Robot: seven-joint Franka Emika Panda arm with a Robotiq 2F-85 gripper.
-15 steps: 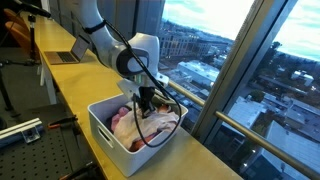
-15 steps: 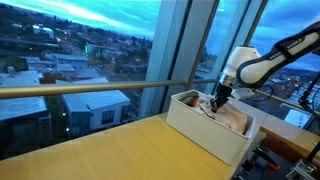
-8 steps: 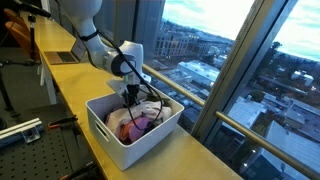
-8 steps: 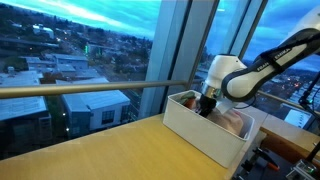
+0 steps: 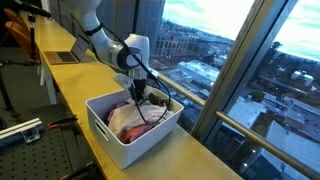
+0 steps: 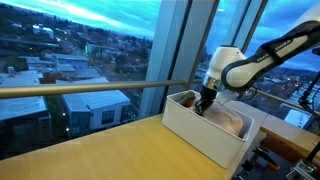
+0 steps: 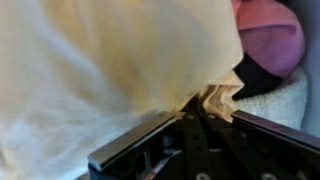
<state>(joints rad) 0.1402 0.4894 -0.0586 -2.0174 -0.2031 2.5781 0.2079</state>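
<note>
My gripper [image 7: 196, 108] is shut on a pinched fold of a cream cloth [image 7: 100, 60], which fills most of the wrist view. In both exterior views the gripper [image 5: 138, 95] [image 6: 203, 103] reaches down into the far side of a white bin [image 5: 105, 133] [image 6: 195, 135] on the wooden counter. The cream cloth [image 5: 126, 121] [image 6: 236, 121] lies heaped inside the bin with other laundry. A pink and purple garment [image 7: 268, 38] and a white towel [image 7: 292, 100] show beyond the cloth.
The bin stands on a long wooden counter [image 5: 70, 85] [image 6: 100, 150] right beside a glass window wall with a metal handrail [image 6: 90, 88]. A black cable [image 5: 150, 112] loops from the wrist over the bin. An optical bench [image 5: 25, 130] lies below the counter.
The arm dipped lower into the bin half a second ago and has since risen a little near its far side. The jaws have stayed shut throughout.
</note>
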